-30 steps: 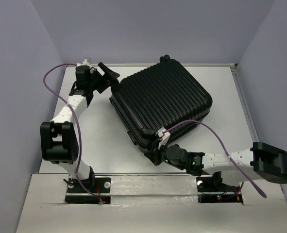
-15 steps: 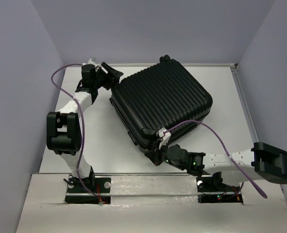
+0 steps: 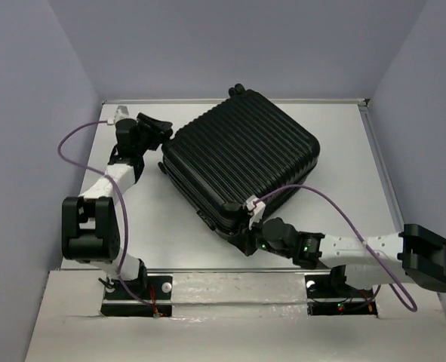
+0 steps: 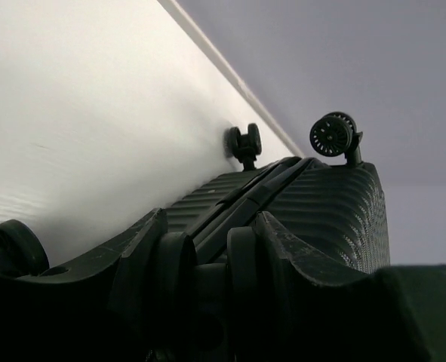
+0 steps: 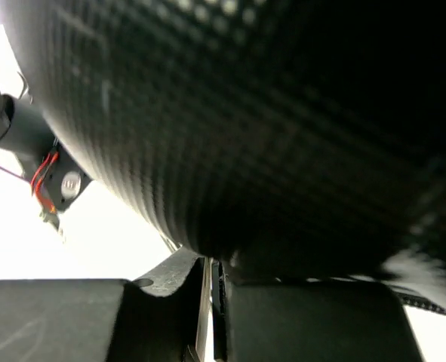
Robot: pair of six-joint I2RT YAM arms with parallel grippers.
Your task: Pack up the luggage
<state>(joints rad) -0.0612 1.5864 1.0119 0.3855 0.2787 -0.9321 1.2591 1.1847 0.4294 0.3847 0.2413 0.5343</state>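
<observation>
Two hands at closed luggage (image 3: 241, 162) on counter (image 3: 336, 204): left hand (image 3: 156, 128) pinching shell edge (image 4: 173, 264) at far-left corner; right hand (image 3: 247, 240) pressed together, against near corner.

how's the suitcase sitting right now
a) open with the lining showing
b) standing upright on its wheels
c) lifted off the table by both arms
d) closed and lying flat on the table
d: the luggage lies flat on the table with its ribbed shell facing up and both halves together. No lining shows, and its wheels point out sideways at the far end.
</observation>
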